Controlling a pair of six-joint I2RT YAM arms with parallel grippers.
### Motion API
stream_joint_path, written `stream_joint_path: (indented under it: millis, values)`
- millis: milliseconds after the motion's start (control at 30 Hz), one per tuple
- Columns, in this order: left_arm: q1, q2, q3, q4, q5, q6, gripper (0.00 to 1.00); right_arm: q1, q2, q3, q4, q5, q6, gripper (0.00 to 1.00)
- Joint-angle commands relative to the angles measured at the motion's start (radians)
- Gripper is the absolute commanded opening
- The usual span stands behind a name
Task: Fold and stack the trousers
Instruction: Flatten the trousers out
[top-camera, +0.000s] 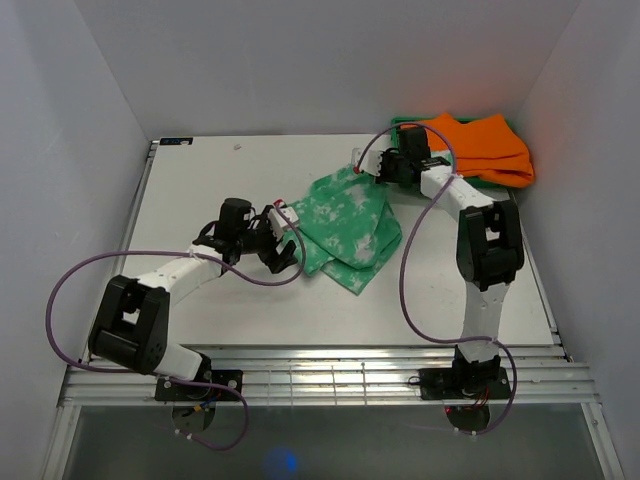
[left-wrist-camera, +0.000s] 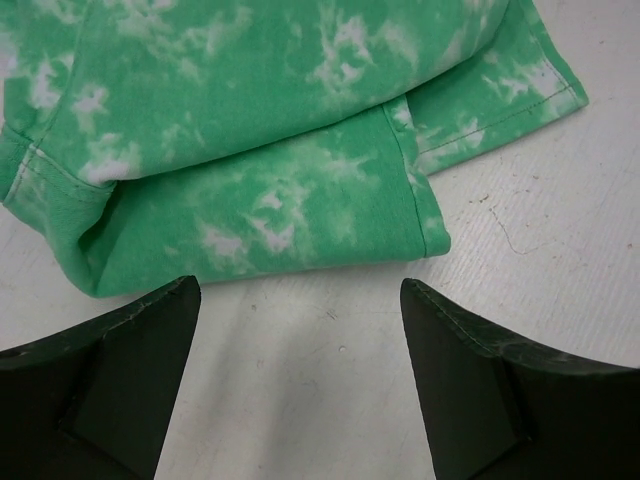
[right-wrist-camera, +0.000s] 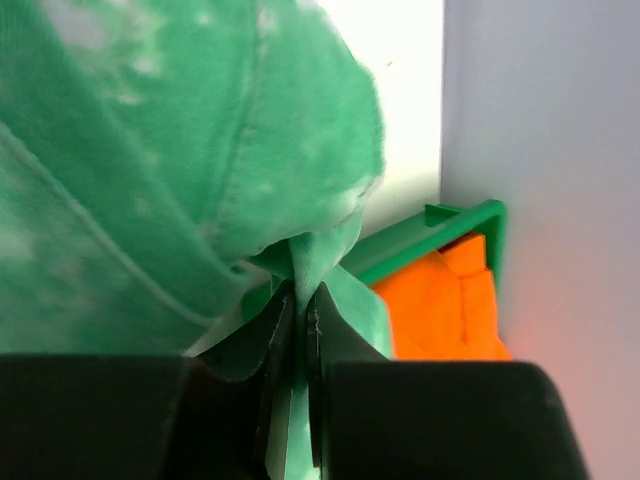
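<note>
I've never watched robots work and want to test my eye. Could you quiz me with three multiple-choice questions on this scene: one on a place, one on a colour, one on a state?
1. Where on the table do the orange clothes lie? A near left corner; B far right corner; C the middle.
2. What colour are the trousers? A plain blue; B red striped; C green with white blotches.
3. The left gripper is: A open; B shut on cloth; C out of view.
Answers: B, they are heaped by the far right wall. C, both wrist views show mottled green cloth. A, its fingers stand apart with bare table between.
</note>
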Motion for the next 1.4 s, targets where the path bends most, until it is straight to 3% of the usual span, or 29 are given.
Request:
stream_joint_path:
  millis: [0, 167, 267, 367, 467, 533, 567, 733, 867, 1100, 1233, 1367]
  values:
    - [0.013, -0.055, 0.012, -0.015, 0.042, -0.022, 0.91, 0.034, -0.252, 0.004, -0.140, -0.012, 0.077, 0.08]
    - [0.015, -0.104, 0.027, -0.084, 0.121, -0.007, 0.86, 0.059, -0.387, -0.040, -0.510, -0.077, 0.206, 0.08]
    - [0.015, -0.123, 0.041, -0.153, 0.158, 0.022, 0.85, 0.065, -0.462, -0.176, -0.588, -0.138, 0.292, 0.08]
    - [0.015, -0.139, 0.032, -0.193, 0.167, 0.047, 0.85, 0.063, -0.519, -0.345, -0.547, -0.123, 0.350, 0.08]
    - [0.012, -0.143, 0.014, -0.211, 0.158, 0.081, 0.89, 0.062, -0.518, -0.437, -0.454, -0.046, 0.391, 0.37]
    - [0.006, -0.135, 0.012, -0.233, 0.152, 0.117, 0.92, 0.051, -0.518, -0.432, -0.417, -0.009, 0.433, 0.50]
    - [0.001, -0.133, 0.012, -0.240, 0.151, 0.127, 0.93, 0.048, -0.525, -0.398, -0.417, -0.003, 0.491, 0.68]
    - [-0.014, -0.121, 0.007, -0.260, 0.094, 0.171, 0.93, 0.053, -0.616, -0.333, -0.470, -0.084, 0.612, 0.95]
    - [0.007, -0.130, 0.000, -0.230, 0.098, 0.090, 0.93, 0.143, -0.712, -0.364, -0.506, -0.126, 0.649, 0.96]
    - [0.243, -0.074, 0.044, -0.115, 0.232, -0.365, 0.94, 0.382, -0.725, -0.457, -0.431, -0.074, 0.684, 0.93]
    - [0.335, -0.066, 0.070, -0.115, 0.241, -0.441, 0.97, 0.584, -0.674, -0.523, -0.319, 0.048, 0.680, 0.91]
    - [0.351, -0.081, 0.086, -0.136, 0.229, -0.458, 0.98, 0.709, -0.556, -0.514, -0.195, 0.178, 0.669, 0.91]
